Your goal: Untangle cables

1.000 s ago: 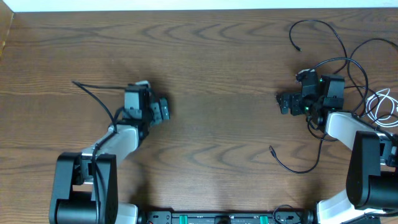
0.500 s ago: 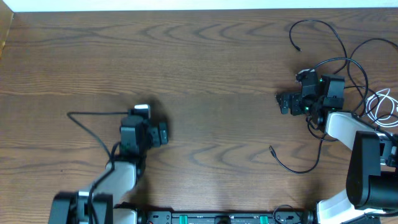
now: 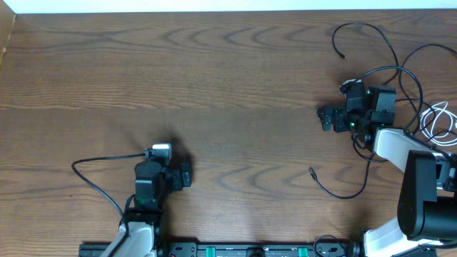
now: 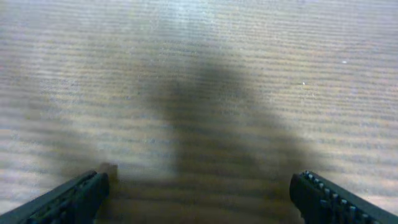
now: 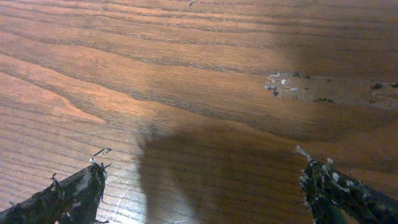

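Cables (image 3: pixel 400 71) lie loose on table (image 3: pixel 235 71) near spread right claw (image 3: pixel 324 118).

Two black cables (image 3: pixel 357 24), one white cable (image 3: pixel 430 112), two arms (image 3: pixel 391 141)

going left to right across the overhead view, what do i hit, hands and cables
left hand → right hand → white cable. The black cables spread from just left of the right hand to the far right edge, so they have no clear place.
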Controlling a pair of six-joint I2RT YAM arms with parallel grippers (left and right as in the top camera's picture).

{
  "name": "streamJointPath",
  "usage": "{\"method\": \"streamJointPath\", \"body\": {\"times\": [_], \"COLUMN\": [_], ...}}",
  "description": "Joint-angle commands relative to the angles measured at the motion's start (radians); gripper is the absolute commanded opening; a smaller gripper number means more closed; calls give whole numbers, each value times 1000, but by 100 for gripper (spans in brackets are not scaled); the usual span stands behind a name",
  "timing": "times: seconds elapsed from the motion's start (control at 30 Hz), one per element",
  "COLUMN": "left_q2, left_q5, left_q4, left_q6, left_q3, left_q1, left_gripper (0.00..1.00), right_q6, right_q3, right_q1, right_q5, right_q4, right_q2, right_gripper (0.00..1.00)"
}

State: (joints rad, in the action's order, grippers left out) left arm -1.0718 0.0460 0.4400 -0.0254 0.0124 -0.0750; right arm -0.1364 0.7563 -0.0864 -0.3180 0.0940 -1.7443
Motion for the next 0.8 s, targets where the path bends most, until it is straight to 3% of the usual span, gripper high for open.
{"method": "streamJointPath", "body": {"times": [0.0, 0.47, 0.77], "left_q2": [123, 523, 750], "left_q5": [-33, -60, -62], "left_q4": [-120, -521, -515], "left_q6": [6, 9, 42], "left_q3": [-9, -9, -9], "left_q1": [0, 0, 0], "left_gripper": [98, 98, 98], "right_q6": [-7, -7, -7], "right_q3": [-5, -5, -5], "right_q1": [4, 4, 4], "right_q5": [1, 1, 1], "right_q4": [-1, -1, -1], "right_q2": [-9, -9, -9], "right_gripper": [99, 99, 99]}}
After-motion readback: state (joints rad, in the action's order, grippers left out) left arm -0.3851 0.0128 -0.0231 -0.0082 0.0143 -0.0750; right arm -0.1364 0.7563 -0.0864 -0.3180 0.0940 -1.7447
